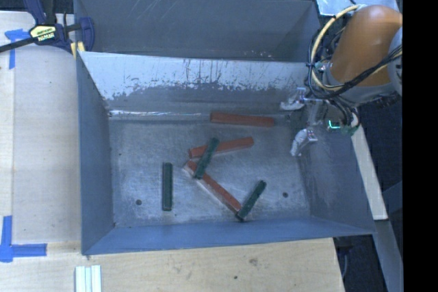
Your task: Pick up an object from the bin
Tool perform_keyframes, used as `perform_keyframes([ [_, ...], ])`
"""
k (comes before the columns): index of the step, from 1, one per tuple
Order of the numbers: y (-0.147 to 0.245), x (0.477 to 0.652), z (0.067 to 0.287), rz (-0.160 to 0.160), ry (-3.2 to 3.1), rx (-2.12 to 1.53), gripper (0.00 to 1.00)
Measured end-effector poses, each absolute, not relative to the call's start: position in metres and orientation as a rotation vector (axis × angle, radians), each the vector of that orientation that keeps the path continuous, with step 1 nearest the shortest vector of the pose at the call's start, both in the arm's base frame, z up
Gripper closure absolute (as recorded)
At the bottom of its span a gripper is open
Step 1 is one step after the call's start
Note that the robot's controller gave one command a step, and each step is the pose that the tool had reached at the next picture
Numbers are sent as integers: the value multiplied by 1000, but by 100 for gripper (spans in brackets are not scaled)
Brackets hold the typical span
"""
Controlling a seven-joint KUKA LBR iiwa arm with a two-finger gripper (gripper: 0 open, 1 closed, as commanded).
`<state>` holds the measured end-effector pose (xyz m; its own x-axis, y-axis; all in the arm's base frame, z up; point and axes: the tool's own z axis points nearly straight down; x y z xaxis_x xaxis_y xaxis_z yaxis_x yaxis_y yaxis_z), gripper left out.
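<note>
My gripper (pixel 293 126) hangs at the right side of the bin, close to the right wall, open, with nothing between its fingers. Nearest to it, just to its left, a long reddish-brown bar (pixel 243 120) lies flat along the back of the floor. Lower down, a second reddish-brown bar (pixel 229 145) lies with a dark green stick (pixel 206 158) crossed over its left end. A short dark green stick (pixel 251 200) lies tilted near the front, below and left of the gripper.
A third reddish-brown bar (pixel 217 191) runs diagonally from the crossed pair towards the short green stick. Another dark green stick (pixel 167 186) lies upright in the picture at the left of the floor. The arm with its orange cover and cables stands over the right rim.
</note>
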<state>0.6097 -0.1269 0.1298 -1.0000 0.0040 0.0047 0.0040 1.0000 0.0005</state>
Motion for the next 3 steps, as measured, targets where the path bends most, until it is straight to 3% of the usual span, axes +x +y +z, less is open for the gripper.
perform_keyframes([
  [1, -127, 612, 134, 2, -3145, -2, 0],
  [2, -35, 618, 85, 8, -3177, 143, 100],
  [3, -35, 618, 85, 8, -3176, 144, 100],
])
